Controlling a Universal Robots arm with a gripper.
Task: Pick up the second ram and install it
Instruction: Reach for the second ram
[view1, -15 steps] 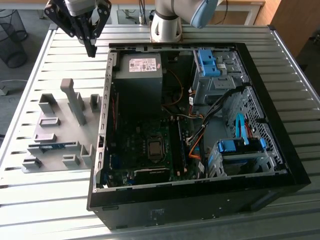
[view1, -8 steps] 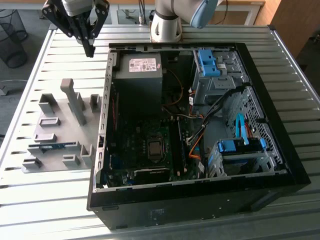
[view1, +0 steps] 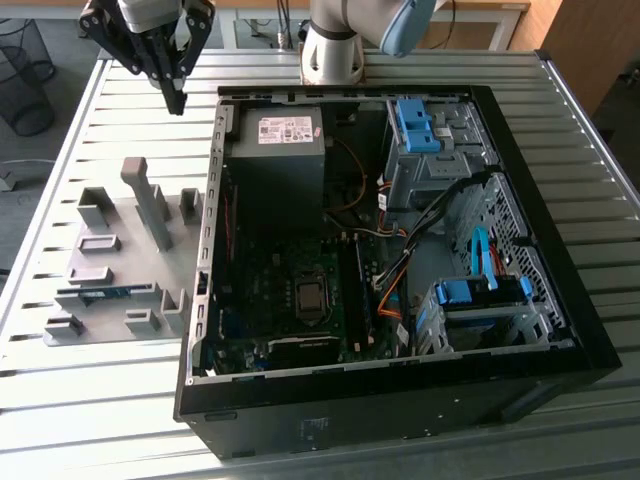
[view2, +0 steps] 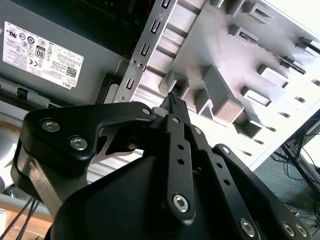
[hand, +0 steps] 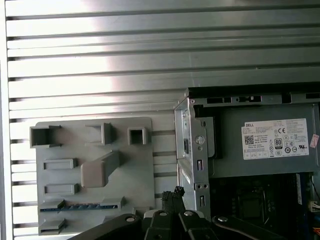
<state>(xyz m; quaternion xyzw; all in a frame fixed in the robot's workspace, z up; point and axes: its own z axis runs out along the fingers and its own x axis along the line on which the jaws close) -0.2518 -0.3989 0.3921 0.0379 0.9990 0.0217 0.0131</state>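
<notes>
The second ram (view1: 105, 293) is a thin blue stick lying on edge in a slot of the grey holder plate (view1: 120, 228), near the plate's front edge; the first wrist view shows the ram (hand: 80, 206) in the same slot. My gripper (view1: 178, 103) hangs above the table behind the plate, beside the computer case's back left corner, well away from the ram. Its fingers are shut and hold nothing. In both wrist views the gripper (view2: 174, 98) (hand: 172, 192) has its tips pressed together.
The open black computer case (view1: 400, 395) lies on the slatted metal table (view1: 60, 390), showing the motherboard (view1: 300, 295), grey power supply (view1: 280, 150) and blue drive-bay clips (view1: 415, 125). Upright grey posts (view1: 150, 205) rise from the holder plate. A wire bin (view1: 22, 75) stands beyond the table.
</notes>
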